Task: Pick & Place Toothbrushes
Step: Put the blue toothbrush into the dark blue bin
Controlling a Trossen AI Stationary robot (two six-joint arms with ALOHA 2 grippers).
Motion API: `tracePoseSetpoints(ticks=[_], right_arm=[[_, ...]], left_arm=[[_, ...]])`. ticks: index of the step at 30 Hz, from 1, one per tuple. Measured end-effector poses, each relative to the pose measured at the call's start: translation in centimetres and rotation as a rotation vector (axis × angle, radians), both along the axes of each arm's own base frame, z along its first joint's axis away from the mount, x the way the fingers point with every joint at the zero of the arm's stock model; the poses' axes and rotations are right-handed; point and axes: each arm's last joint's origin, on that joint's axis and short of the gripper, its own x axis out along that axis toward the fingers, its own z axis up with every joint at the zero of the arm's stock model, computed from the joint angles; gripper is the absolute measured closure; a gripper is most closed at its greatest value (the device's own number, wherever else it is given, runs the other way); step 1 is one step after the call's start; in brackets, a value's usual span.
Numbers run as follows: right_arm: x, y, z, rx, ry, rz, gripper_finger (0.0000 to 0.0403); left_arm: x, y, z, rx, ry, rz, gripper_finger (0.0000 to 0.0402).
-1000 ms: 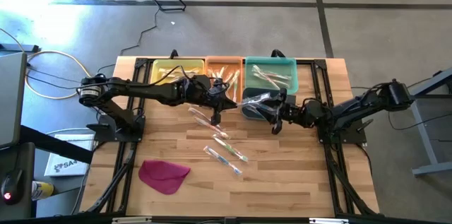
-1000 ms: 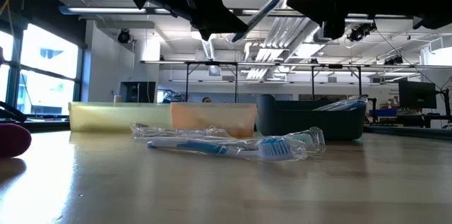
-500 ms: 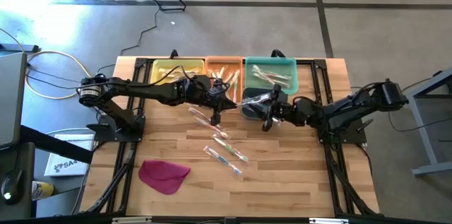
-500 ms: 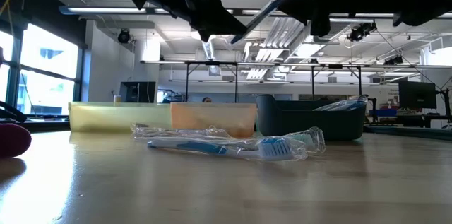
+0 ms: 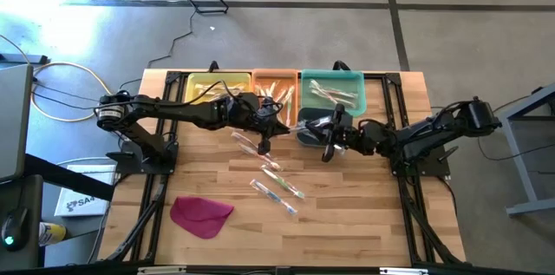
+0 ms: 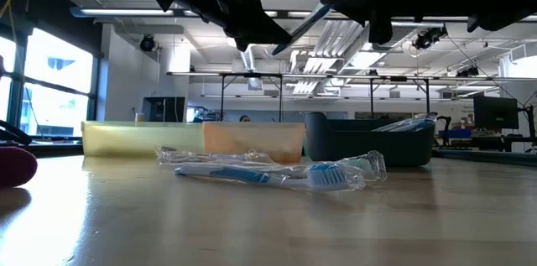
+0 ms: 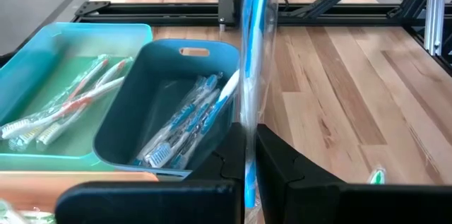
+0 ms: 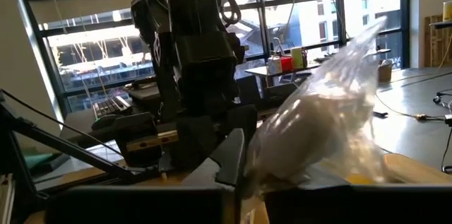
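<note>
table | left gripper pinched on wrapped brush, its far end between right gripper fingers, closed on it | blue bin just beyond | loose brushes below both

Overhead view straight down, low view level across table, wrist views close

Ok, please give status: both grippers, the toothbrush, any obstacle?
Left gripper shut on blue wrapped toothbrush, held above table. Right gripper closing on its other end. Dark blue bin below. Nothing in the way.
</note>
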Motion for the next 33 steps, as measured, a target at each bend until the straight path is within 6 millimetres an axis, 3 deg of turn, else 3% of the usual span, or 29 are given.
tracePoseSetpoints(ticks=[6, 19, 33], right_arm=[[0.02, 0.02, -0.07, -0.003, 0.008, 0.007, 0.0389], [0.04, 0.02, -0.18, -0.004, 0.020, 0.007, 0.0394], [-0.14, 0.01, -0.04, 0.015, 0.024, -0.011, 0.0395]], left_arm=[[-0.01, 0.00, -0.03, -0.001, 0.003, -0.001, 0.0394], [-0.03, -0.01, 0.01, -0.002, 0.004, -0.001, 0.0346], [-0.09, 0.14, -0.10, 0.014, 0.021, 0.044, 0.0238]])
